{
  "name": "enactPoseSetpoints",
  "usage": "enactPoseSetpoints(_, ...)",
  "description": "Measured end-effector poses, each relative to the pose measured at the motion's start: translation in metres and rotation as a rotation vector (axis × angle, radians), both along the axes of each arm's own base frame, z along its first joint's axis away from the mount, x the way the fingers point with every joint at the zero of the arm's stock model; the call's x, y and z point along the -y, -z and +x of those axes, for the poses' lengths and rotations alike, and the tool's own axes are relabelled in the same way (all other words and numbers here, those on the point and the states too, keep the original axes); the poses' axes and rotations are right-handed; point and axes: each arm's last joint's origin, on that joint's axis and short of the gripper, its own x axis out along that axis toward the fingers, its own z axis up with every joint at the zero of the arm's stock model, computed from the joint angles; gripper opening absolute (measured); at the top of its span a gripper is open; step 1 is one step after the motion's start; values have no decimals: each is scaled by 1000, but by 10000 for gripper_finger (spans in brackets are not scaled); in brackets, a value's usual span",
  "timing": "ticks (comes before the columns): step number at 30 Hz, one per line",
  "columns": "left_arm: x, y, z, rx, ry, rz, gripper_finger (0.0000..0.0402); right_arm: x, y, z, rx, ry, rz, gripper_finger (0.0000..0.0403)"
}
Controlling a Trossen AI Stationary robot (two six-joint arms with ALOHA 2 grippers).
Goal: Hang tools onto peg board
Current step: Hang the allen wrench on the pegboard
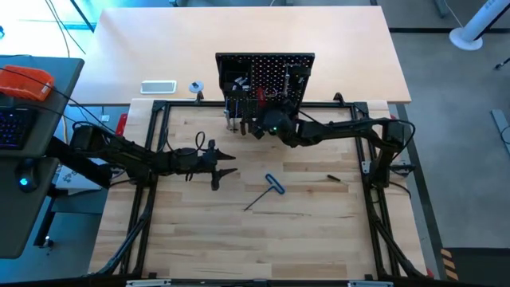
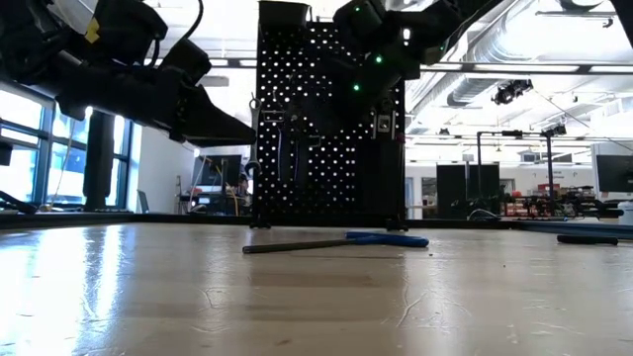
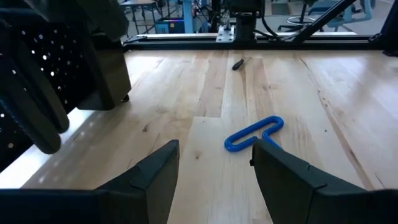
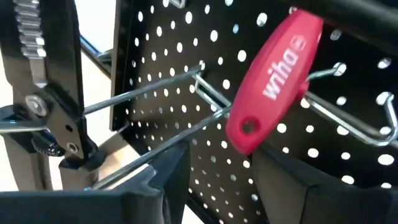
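Reaching up against the front of the peg board [image 1: 267, 80], the right gripper [image 1: 263, 127] sits right at the panel, its two dark fingers [image 4: 155, 180] spread apart with nothing clamped between them. Just past those fingers, in the right wrist view, a red-handled T hex key [image 4: 273, 81] leans on a metal hook [image 4: 348, 112] of the board; white lettering on the handle reads "wiha", with a small round logo beside it and a hole near the handle's end. Long wire hooks [image 4: 149, 93] stick out of the perforated panel next to it, and a black tool with a toothed edge [image 4: 46, 93] hangs on the board to one side.

The left gripper [image 1: 215, 163] hovers above the wooden table [image 1: 303, 239], left of centre, its fingers [image 3: 155, 177] parted and empty. Ahead of it on the table lies the blue-handled T hex key [image 1: 267, 190], flat, its thin shaft pointing toward the table's front-left. Farther right, well apart from it, a slim dark pen-like tool [image 1: 336, 178] lies on the wood.

The peg board stands upright at the far edge of the work area, with several tools already hanging on it.
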Motion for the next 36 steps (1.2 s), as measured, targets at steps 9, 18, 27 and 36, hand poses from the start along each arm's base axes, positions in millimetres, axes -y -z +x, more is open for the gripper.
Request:
enactPoseSetpoints(9, 0, 0, 0, -2, 4, 0, 195, 3, -13, -5, 47, 28, -15, 184)
enactPoseSetpoints(18, 0, 0, 0, 3, 6, 9, 195, 9, -19, -11, 86, 32, 33, 186)
enactPoseSetpoints(27, 1, 0, 0, 3, 10, 2, 195, 16, -19, -12, 125, 49, 52, 185)
enactPoseSetpoints(36, 2, 0, 0, 3, 16, 6, 195, 21, -19, -14, 128, 46, 69, 122)
